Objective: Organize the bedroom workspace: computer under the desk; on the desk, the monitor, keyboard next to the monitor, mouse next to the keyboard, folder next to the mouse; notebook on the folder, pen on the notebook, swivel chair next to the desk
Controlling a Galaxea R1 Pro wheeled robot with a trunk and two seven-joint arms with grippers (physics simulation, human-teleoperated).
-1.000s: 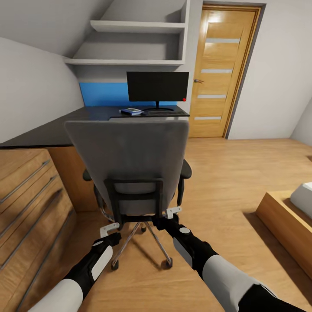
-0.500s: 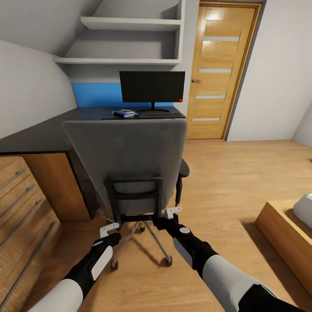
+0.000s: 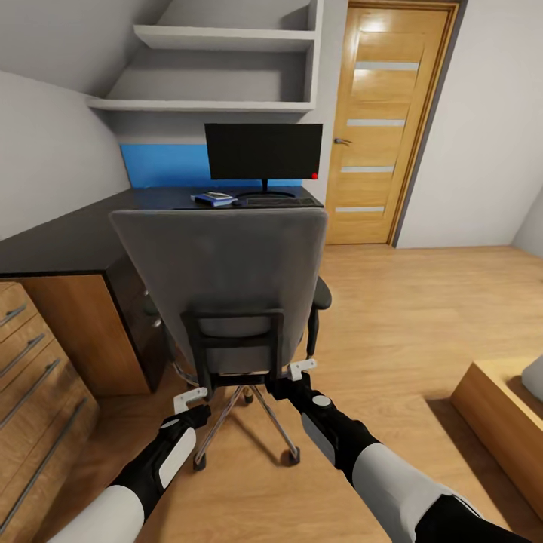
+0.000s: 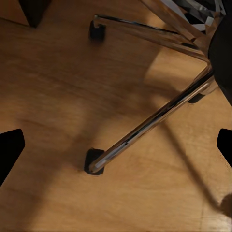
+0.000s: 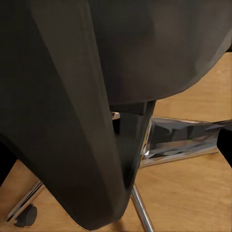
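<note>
Meanwhile, the desk [image 3: 83, 230] at upper left has drawn closer as the robot wheels the swivel chair [image 3: 222, 279], frame centre, toward it; positioning is nearly done. Left gripper [image 3: 191, 398] is beside its back frame and right gripper [image 3: 300, 369] presses it, jaw openings indiscernible.

The swivel chair [image 3: 226, 279] stands before the desk [image 3: 83, 234], back toward the camera. On the desk sit the monitor [image 3: 263, 151] and the keyboard [image 3: 271, 201] (folder [image 3: 213, 198] to its left).

swivel chair [image 3: 226, 279]: matt grey cloth, chrome base | desk [image 3: 68, 237]: glossy black | floor [image 3: 392, 317]: wood
</note>
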